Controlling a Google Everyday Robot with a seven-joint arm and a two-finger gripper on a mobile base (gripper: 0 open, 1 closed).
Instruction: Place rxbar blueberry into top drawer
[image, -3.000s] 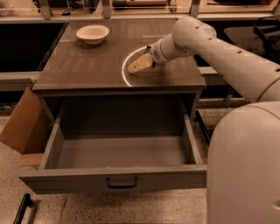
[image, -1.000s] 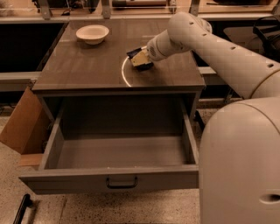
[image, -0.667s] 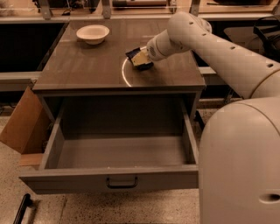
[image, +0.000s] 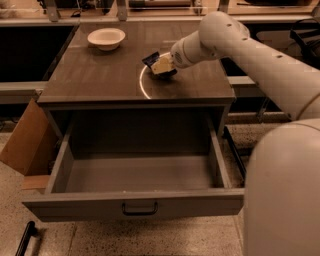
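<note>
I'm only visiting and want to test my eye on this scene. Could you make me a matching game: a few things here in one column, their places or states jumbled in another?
Things:
1. white bowl
2. rxbar blueberry
3. top drawer
4. cardboard box

Places or states:
A. pulled wide open
B. held in the gripper, over the tabletop
C. low down, left of the drawer
D. on the far left part of the tabletop

Pairs: 1-D, 2-B, 3-A, 4-C

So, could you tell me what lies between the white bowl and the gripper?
Only bare tabletop, as the camera view shows; the gripper, shut on the rxbar blueberry, is just above that tabletop.
</note>
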